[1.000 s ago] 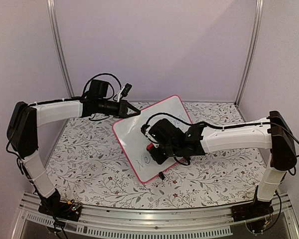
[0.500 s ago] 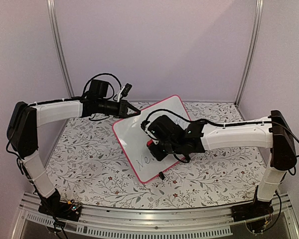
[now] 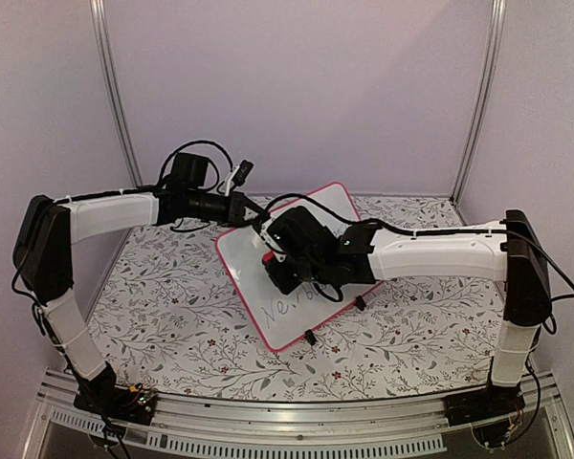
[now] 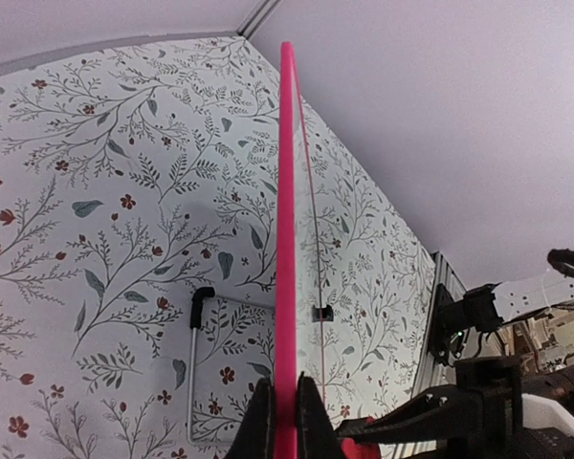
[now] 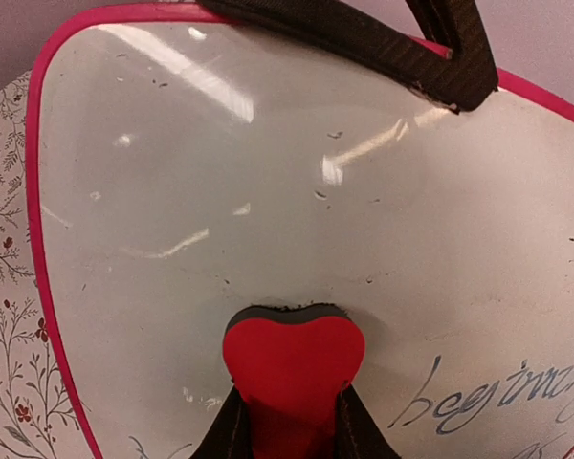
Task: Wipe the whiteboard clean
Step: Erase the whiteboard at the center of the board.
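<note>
The whiteboard (image 3: 306, 215) is a white board with a pink-red rim, propped at a tilt mid-table. My left gripper (image 3: 258, 218) is shut on its far rim; in the left wrist view (image 4: 285, 421) the rim (image 4: 287, 191) runs edge-on between the jaws. My right gripper (image 3: 273, 268) is shut on a red heart-shaped eraser (image 5: 292, 359), whose dark felt edge presses against the board face (image 5: 220, 191). Blue handwriting (image 5: 497, 392) shows to the right of the eraser, and more (image 3: 292, 308) low on the board in the top view.
The table has a floral cloth (image 3: 172, 306). The board's black clip feet (image 3: 309, 337) rest on it, and its wire stand (image 4: 196, 354) shows behind. Lilac walls and metal posts (image 3: 115, 96) close the back; an aluminium rail (image 3: 268, 435) runs along the near edge.
My right gripper has moved the eraser up and left across the board, towards the left gripper. The left arm and the board have stayed put.
</note>
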`<move>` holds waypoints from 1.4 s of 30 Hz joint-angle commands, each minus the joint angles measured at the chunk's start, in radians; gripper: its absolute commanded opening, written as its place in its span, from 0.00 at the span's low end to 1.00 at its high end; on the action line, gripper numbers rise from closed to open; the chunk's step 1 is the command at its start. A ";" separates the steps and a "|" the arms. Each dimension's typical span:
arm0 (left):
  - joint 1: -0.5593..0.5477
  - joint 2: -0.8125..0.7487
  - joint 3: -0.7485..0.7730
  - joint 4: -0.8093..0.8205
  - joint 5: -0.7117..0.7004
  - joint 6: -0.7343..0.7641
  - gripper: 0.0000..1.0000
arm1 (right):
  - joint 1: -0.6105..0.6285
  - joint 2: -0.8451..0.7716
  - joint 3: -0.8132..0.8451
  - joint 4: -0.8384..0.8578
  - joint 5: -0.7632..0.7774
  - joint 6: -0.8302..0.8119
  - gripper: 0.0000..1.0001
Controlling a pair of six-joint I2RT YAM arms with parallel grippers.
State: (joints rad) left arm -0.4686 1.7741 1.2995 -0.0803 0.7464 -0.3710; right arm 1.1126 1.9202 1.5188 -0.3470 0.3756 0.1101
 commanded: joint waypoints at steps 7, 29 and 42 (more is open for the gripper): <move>-0.006 -0.001 -0.005 0.007 -0.044 0.021 0.00 | -0.007 -0.011 -0.133 -0.053 -0.013 0.040 0.00; -0.007 0.003 -0.003 0.005 -0.043 0.024 0.00 | -0.007 -0.092 -0.239 -0.094 0.000 0.062 0.00; -0.010 0.003 -0.004 0.004 -0.046 0.023 0.00 | -0.009 -0.253 -0.265 -0.022 0.134 0.038 0.00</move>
State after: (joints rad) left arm -0.4713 1.7741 1.2995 -0.0784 0.7444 -0.3710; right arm 1.1133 1.7687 1.2675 -0.4030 0.4286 0.1589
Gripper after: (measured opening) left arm 0.038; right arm 0.229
